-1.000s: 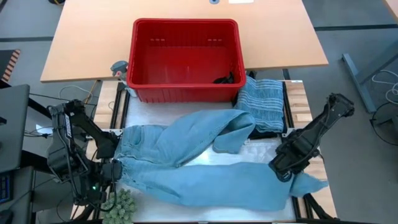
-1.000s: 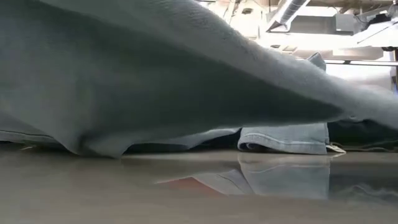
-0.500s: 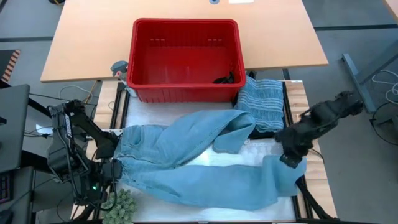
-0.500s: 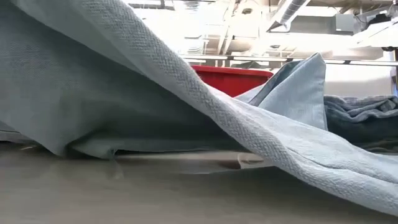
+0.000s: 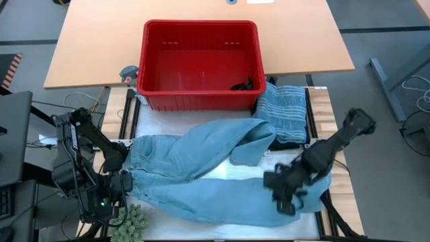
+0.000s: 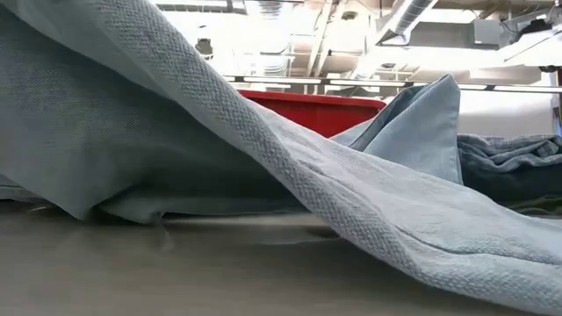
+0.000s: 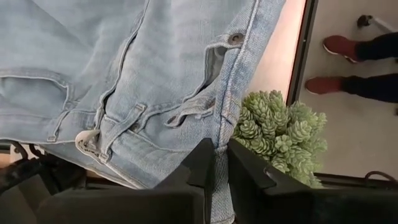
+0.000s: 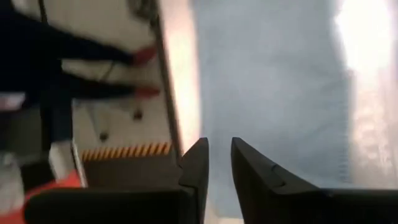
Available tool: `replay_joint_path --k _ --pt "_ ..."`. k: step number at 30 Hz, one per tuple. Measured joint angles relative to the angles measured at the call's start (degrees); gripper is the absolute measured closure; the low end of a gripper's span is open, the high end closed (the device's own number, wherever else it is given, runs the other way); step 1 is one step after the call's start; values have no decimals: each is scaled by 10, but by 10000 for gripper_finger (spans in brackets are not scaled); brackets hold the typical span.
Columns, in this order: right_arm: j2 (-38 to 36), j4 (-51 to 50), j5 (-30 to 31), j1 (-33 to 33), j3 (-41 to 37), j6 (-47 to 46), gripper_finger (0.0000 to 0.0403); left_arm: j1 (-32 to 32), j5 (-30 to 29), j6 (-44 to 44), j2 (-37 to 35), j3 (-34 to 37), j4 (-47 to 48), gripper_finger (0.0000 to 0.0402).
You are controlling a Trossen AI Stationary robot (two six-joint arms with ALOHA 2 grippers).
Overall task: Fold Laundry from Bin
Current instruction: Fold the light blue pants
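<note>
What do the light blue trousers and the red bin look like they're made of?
Light blue trousers: apparently denim, matte; the left wrist view shows belt loops, stitched seams and a metal button.
Red rectangular bin: probably moulded plastic, smooth with a slight sheen, thick rim, ribbed inner walls.

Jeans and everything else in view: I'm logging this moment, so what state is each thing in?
Jeans: laid out lengthwise, waist end held up, one leg folded over.
Bin: upright, one dark item inside.
Striped cloth: folded beside bin.
Left tool: shut on jeans' waistband.
Right tool: above the jeans leg.
</note>
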State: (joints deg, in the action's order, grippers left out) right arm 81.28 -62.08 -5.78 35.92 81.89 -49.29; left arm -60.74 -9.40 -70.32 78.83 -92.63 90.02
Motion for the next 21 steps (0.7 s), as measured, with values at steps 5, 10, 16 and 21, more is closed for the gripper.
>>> replay_joint_path --k 5,10,16,21 --pt "102 33 -116 63 1 -33 250 0 1 -9 0 0 0 382" --pt "150 4 -138 127 2 -76 175 0 -3 -7 0 0 0 386" --pt "186 13 -103 164 2 -92 133 0 -4 -9 0 1 0 387" --pt "234 -5 -103 190 1 -77 131 0 -5 -19 0 1 0 387"
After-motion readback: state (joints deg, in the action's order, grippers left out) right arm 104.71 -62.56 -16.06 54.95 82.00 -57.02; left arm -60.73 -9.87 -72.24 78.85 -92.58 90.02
